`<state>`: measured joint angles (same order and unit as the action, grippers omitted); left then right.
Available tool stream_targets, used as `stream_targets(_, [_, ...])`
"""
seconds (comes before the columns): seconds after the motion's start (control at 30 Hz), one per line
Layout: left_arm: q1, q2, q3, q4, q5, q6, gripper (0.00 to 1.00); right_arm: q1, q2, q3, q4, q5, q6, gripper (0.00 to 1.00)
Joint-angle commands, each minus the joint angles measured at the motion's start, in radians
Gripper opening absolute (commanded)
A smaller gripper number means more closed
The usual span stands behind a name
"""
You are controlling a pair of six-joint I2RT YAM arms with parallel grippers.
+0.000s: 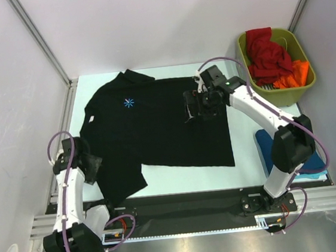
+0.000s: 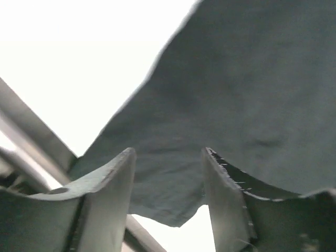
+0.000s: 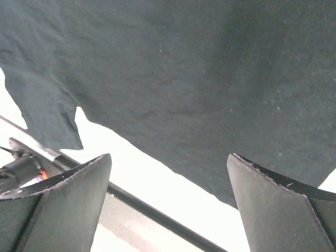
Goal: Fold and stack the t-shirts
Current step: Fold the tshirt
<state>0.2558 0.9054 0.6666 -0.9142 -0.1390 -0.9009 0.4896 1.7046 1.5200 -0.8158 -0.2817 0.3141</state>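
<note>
**Risk of a bunched first fold on the black t-shirt [image 1: 156, 127]**

Spread face up across the table [image 1: 245, 145], collar at the far left, starburst print showing, one sleeve reaching toward the near left corner. Waiting in the olive-green bin [image 1: 285, 95] at the far right: red t-shirt [image 1: 265, 52] and orange t-shirt [image 1: 295, 76]. Lying beneath the right arm at the near right edge: dark blue t-shirt [image 1: 265, 146], seemingly folded already.

Left gripper [image 2: 168, 155] low at the near-left sleeve, jaws partly apart, cloth edge showing in the gap, not pinched as far as can be told. Right gripper [image 3: 168, 157] hovering over the far right part of the black shirt, jaws spread wide, holding nothing.

Likely trouble from here:
- Closing the left jaws on a thin sliver right at the sleeve edge, then losing it on the lift.
- Biting through doubled cloth and dragging the whole shirt sideways across the smooth surface.
- Coming down with the right jaws mid-panel rather than at an edge, gathering a pucker instead of a corner.
- Lifting the two sides to unequal heights, leaving a skewed crease.
- Sweeping the right arm back too low and disturbing the dark blue shirt beside its base.
</note>
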Motion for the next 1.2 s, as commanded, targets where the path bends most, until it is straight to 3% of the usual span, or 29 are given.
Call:
stream_targets(0.0, [0.042, 0.032, -0.042, -0.07, -0.051, -0.104, 0.57, -0.017, -0.104, -0.053, 0.036, -0.119, 0.013, 1.0])
stream_targets(0.13, [0.076, 0.07, -0.07, -0.026, -0.056, -0.067, 0.5, -0.017, -0.146, -0.135, 0.086, -0.18, 0.046, 1.0])
stream_targets(0.37, [0.14, 0.17, -0.056, -0.002, -0.064, -0.036, 0.57, -0.026, -0.163, -0.152, 0.098, -0.229, 0.063, 1.0])
stream_targets(0.83, [0.149, 0.277, -0.093, 0.155, -0.028, 0.02, 0.52, -0.048, -0.149, -0.167, 0.098, -0.226, 0.068, 1.0])
stream_targets(1.17, [0.149, 0.328, -0.14, 0.228, -0.031, 0.031, 0.29, -0.052, -0.223, -0.254, 0.118, -0.165, 0.112, 1.0])
